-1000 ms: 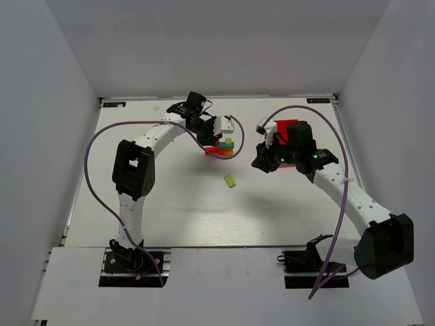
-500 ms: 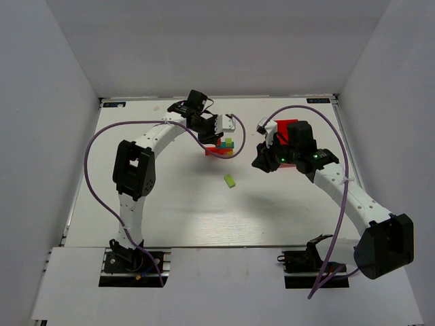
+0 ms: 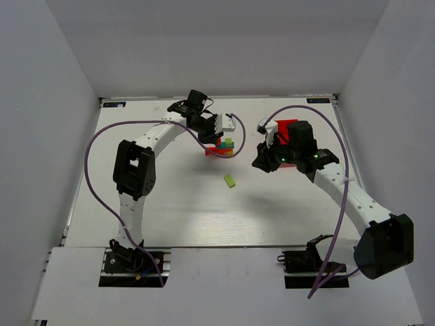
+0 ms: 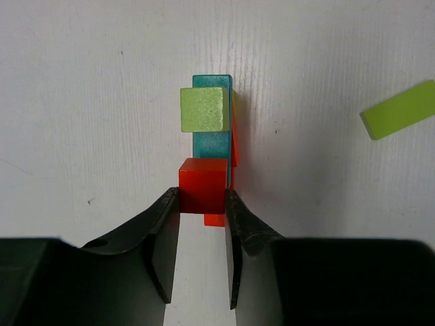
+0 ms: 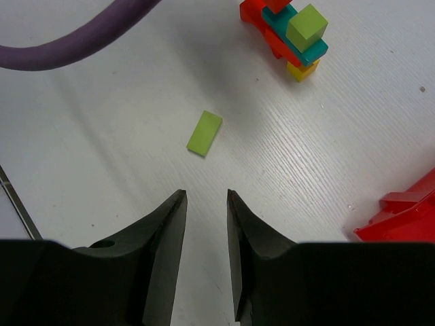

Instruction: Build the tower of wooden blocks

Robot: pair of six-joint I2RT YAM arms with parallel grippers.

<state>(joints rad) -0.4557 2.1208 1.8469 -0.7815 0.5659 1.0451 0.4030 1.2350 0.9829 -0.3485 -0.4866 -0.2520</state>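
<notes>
Two claws here, both mine. My left claw (image 4: 202,197) is clamped on a red cube (image 4: 202,185), one finger flat against each side face, at the near end of the wood block tower (image 4: 207,146). Whether the cube rests on the stack I cannot tell. From that wrist the tower's teal bar (image 4: 211,145) runs from 6 to 12 o'clock, away from me, with a lime cube (image 4: 204,109) on its far half. The red and orange pieces beneath show only as slivers.

A loose lime bar (image 4: 399,110) lies at 2 o'clock, cut off by the frame.

My right claw (image 5: 206,197) hangs with its fingers apart and nothing between them. From it the tower stands at 1 o'clock, and a red bin (image 5: 401,207) is clipped at 4 o'clock.

Farthest off, the stickers (image 3: 112,104) at the table's (image 3: 170,210) back corners carry print too small to read.
</notes>
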